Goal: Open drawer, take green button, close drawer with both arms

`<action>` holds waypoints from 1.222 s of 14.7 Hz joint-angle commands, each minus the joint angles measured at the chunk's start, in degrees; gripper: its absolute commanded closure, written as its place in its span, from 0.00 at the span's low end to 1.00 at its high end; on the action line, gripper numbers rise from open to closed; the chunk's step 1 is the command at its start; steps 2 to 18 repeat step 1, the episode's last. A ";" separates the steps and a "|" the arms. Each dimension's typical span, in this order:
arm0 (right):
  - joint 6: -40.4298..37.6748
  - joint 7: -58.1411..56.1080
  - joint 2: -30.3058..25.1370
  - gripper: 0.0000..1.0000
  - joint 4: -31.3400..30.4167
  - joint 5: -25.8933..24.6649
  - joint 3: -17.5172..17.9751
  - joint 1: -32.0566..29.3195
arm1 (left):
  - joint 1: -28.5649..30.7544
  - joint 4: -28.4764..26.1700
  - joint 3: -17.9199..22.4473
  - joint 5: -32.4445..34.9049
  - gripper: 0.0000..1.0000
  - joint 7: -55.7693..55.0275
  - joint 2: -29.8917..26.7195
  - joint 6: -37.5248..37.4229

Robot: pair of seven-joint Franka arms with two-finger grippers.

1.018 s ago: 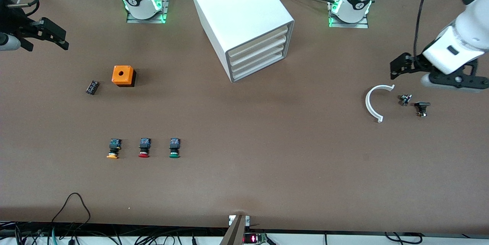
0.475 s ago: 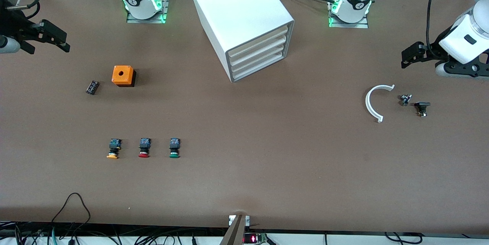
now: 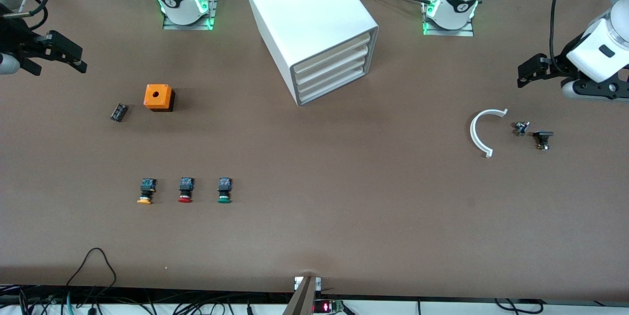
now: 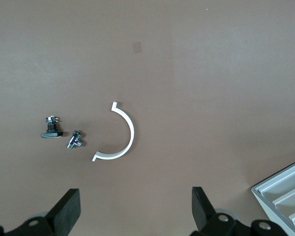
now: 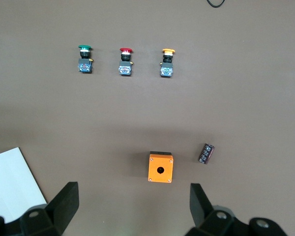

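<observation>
Front view: green-capped, blue-black-bodied button (image 3: 224, 191) on table; left gripper (image 3: 524, 75), right gripper (image 3: 73, 58) wide open, empty.

A broad strip of bare bench (image 3: 344, 216) is lying open in front of the cabinet (image 3: 314, 25), with all four drawers sitting flush. Three buttons (image 3: 185, 190) are lining up toward the right arm's end, a white arc (image 3: 477, 133) toward the left arm's.
</observation>
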 commanded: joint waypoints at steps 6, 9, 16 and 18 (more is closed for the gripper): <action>-0.88 -0.64 0.49 0.00 1.41 0.50 0.23 -0.12 | -0.15 -0.40 0.03 0.39 0.00 0.48 -1.00 -0.50; -0.88 -0.64 0.49 0.00 1.41 0.50 0.23 -0.12 | -0.15 -0.40 0.03 0.39 0.00 0.48 -1.00 -0.50; -0.88 -0.64 0.49 0.00 1.41 0.50 0.23 -0.12 | -0.15 -0.40 0.03 0.39 0.00 0.48 -1.00 -0.50; -0.88 -0.64 0.49 0.00 1.41 0.50 0.23 -0.12 | -0.15 -0.40 0.03 0.39 0.00 0.48 -1.00 -0.50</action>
